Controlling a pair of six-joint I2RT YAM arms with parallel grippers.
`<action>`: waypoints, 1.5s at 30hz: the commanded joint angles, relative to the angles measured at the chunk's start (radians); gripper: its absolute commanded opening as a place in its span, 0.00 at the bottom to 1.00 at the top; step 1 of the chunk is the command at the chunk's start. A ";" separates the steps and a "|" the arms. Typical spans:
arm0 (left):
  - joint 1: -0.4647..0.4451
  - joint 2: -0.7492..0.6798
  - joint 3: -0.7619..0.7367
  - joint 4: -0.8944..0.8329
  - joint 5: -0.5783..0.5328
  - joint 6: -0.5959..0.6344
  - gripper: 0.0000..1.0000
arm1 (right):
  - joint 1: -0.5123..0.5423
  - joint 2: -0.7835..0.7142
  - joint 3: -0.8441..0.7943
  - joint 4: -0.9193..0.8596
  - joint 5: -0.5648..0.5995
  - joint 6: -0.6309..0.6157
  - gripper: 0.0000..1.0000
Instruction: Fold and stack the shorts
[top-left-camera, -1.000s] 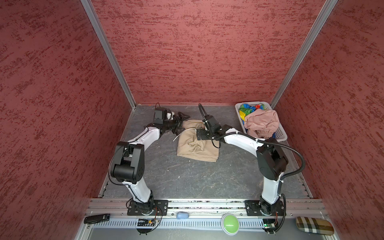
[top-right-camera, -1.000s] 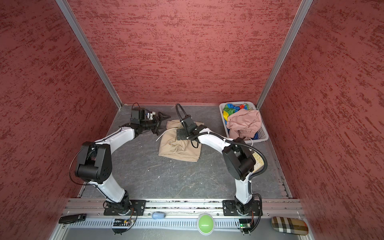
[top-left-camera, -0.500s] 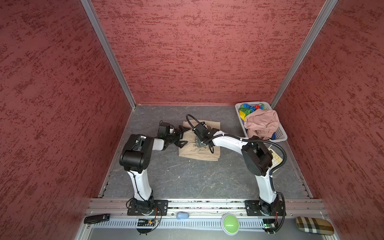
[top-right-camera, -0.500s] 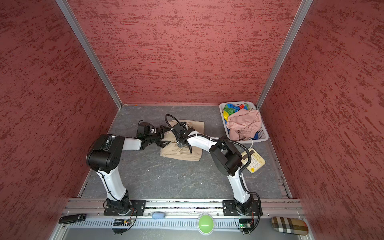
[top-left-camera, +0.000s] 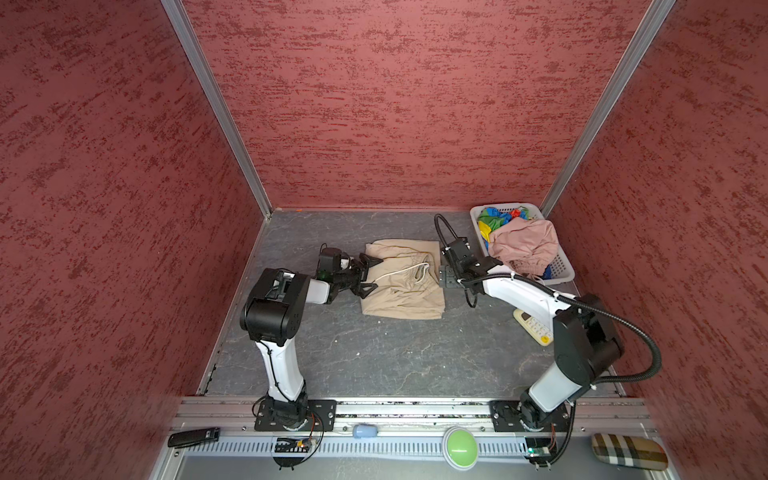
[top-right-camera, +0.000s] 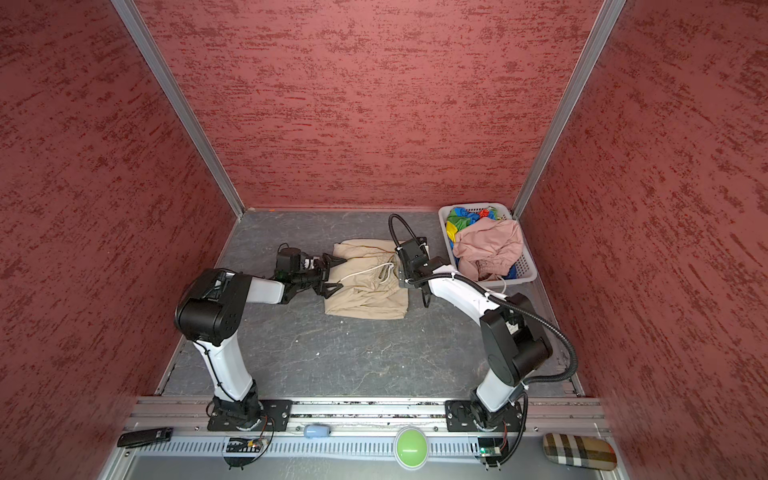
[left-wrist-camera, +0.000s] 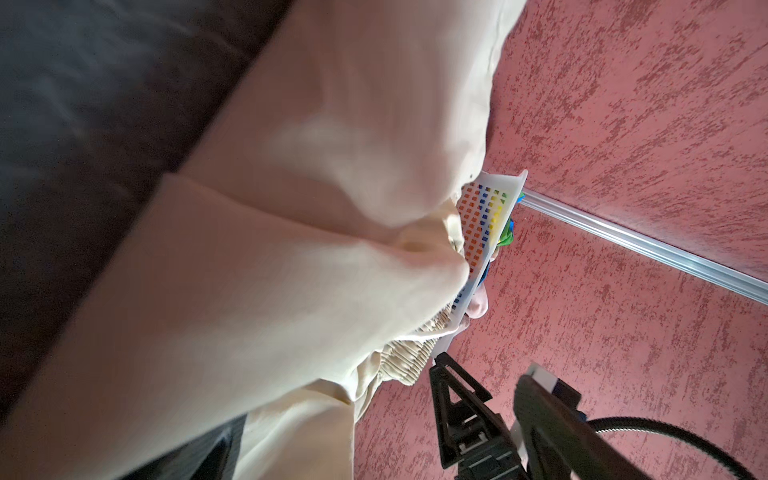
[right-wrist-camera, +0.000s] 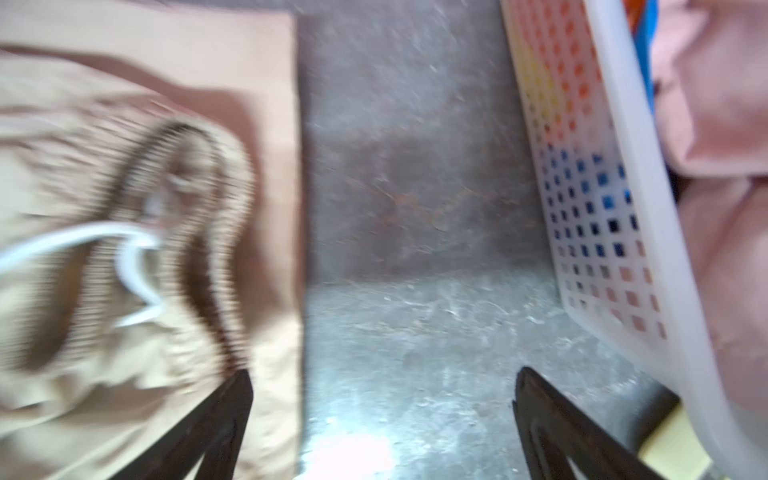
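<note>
Rough red-plastered walls (top-left-camera: 395, 104) are rising beyond and on both sides of the left pincer (top-left-camera: 376, 273), with pale metal corner posts (top-left-camera: 216, 108) catching light; a grey marbled floor (top-left-camera: 374, 353) is spreading below it and is gleaming white under the right pincer (right-wrist-camera: 384, 374).

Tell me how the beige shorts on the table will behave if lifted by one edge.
The beige shorts will probably flop and unfold: they lie in soft wrinkled layers. They look light, being thin cloth. The loose white drawstring would likely dangle and could snag.
</note>
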 joint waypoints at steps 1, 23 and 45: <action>-0.014 -0.108 0.102 -0.072 0.050 0.017 0.99 | 0.029 0.022 0.096 0.123 -0.173 0.042 0.99; 0.049 0.364 0.624 -0.310 0.068 0.149 0.99 | 0.074 0.364 0.223 0.122 -0.057 0.001 0.99; 0.141 0.328 0.861 -0.745 -0.027 0.512 0.99 | -0.003 0.062 0.013 0.180 -0.205 -0.047 0.99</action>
